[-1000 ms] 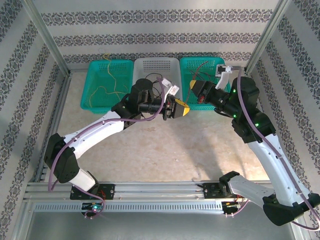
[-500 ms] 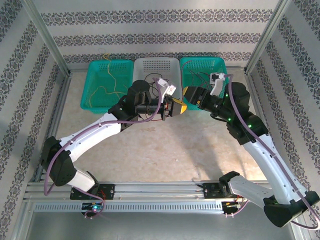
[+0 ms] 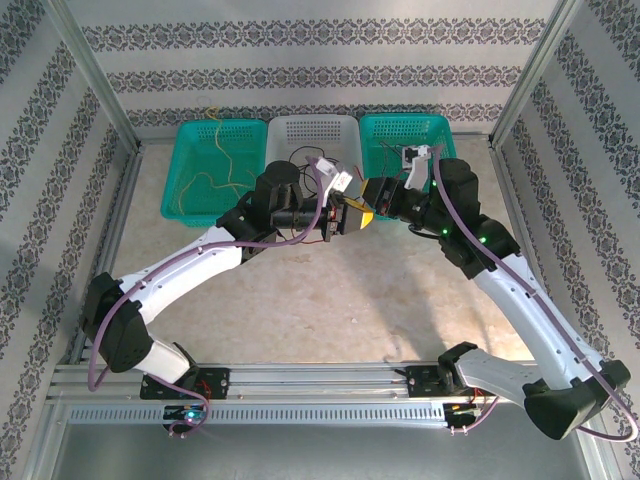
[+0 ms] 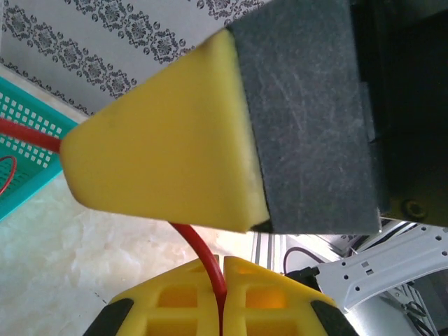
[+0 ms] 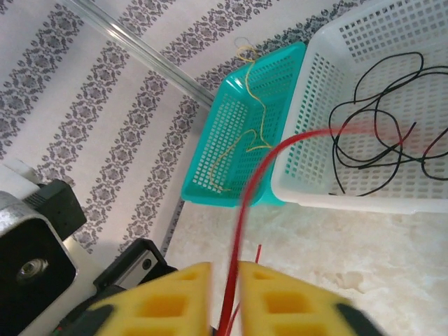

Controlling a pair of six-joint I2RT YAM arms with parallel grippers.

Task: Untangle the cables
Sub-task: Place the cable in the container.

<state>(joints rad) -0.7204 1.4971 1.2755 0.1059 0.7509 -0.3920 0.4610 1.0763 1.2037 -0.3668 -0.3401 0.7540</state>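
The left hand (image 4: 220,301) has its yellow plastic fingers pressed shut on a thin red wire (image 4: 208,266), which rises out of the seam between them. Just above those fingers the wire bends away behind a yellow, black-padded finger (image 4: 161,147) of the right hand and comes out on its far side, running toward a teal mesh edge.

The right hand (image 5: 225,294) meets the left hand fingertip to fingertip above the pale marbled table (image 3: 330,300). Its two yellow fingers are nearly closed, with the same red wire in the narrow slot between them. From that slot the wire climbs ahead of the hand and arcs to its right, over the rim of a white plastic mesh basket (image 5: 336,199).

That white basket lies ahead and to the right of the right hand. It holds thin black wires (image 5: 378,140) in loose, overlapping loops. Beside it, straight ahead of the right hand, a teal plastic mesh basket (image 5: 234,119) holds a thin yellow wire (image 5: 253,147) that wanders along its floor, with one end hooked over the far rim.

Seen from above, the three baskets stand in a row beyond both hands, against the back wall. A second teal mesh basket (image 3: 430,125), on the other side of the white one from the first, holds a few thin dark strands (image 3: 395,152). Their colour is hard to make out.
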